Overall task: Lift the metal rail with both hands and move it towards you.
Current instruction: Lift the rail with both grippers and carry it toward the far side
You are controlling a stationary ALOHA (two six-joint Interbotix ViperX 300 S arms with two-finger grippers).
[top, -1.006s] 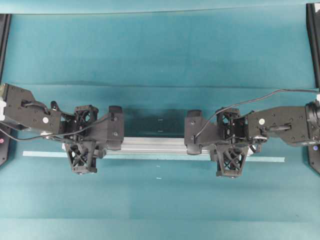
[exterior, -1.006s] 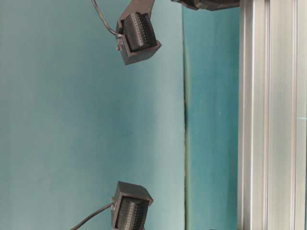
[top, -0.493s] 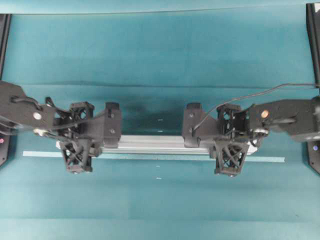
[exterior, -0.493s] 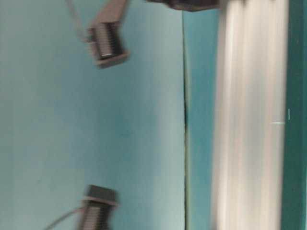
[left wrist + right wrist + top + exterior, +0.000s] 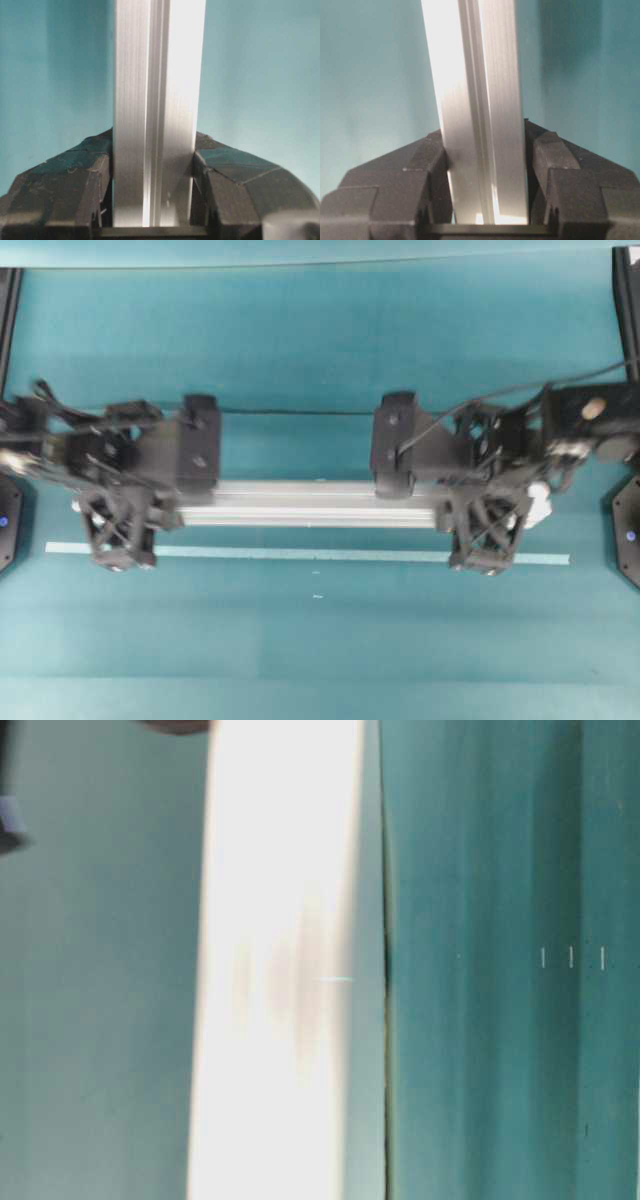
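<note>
The metal rail (image 5: 300, 505) is a long grooved silver bar held level across the middle of the overhead view, clear of the teal table. My left gripper (image 5: 115, 505) is shut on its left end and my right gripper (image 5: 487, 503) on its right end. In the left wrist view the rail (image 5: 157, 100) runs straight between the black fingers (image 5: 75, 185) of the left gripper (image 5: 152, 165). Seen from the right wrist, the rail (image 5: 477, 100) sits slightly slanted in the right gripper (image 5: 487, 150). The table-level view shows the rail (image 5: 280, 970) only as a bright blurred band.
A thin pale tape strip (image 5: 300, 554) lies on the table just in front of the rail. Black stands border the table at the far right (image 5: 627, 320) and far left (image 5: 8, 300). A seam (image 5: 300, 412) crosses the teal cloth behind the rail.
Both arms have raised the rail off the table. In the overhead view it looks larger and sits higher in the picture. In the table-level view it swept from right to left.
</note>
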